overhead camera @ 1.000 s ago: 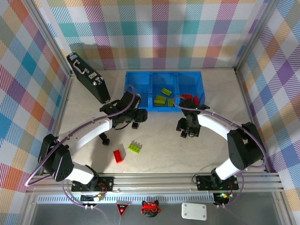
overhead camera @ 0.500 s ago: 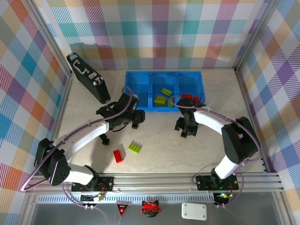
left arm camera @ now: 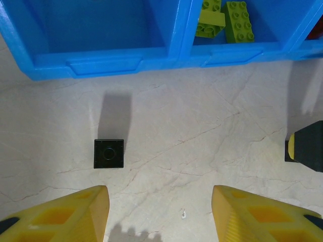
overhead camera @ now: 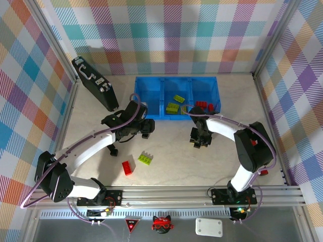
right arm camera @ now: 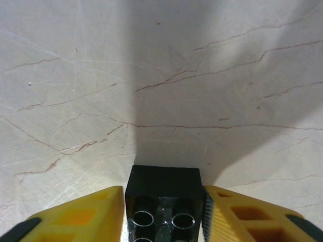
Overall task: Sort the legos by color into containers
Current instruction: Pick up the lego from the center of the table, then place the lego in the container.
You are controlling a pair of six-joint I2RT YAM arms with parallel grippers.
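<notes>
My right gripper hangs low over the table in front of the blue containers. It is shut on a black lego, which sits studs-up between the yellow fingers. My left gripper is open above bare table. A tiny black lego lies ahead of its left finger, apart from it and just short of the containers' front wall. Green legos lie in the middle compartment and red ones in the right one. A green lego and a red lego lie loose on the near table.
A black case with silver latches leans at the back left, beside the tray. A small dark piece lies under the left arm. Checked walls close in the back and both sides.
The right gripper's jaws have closed on the black lego and the arm has lowered slightly. The left arm has drifted a little to the left, its jaws unchanged.
</notes>
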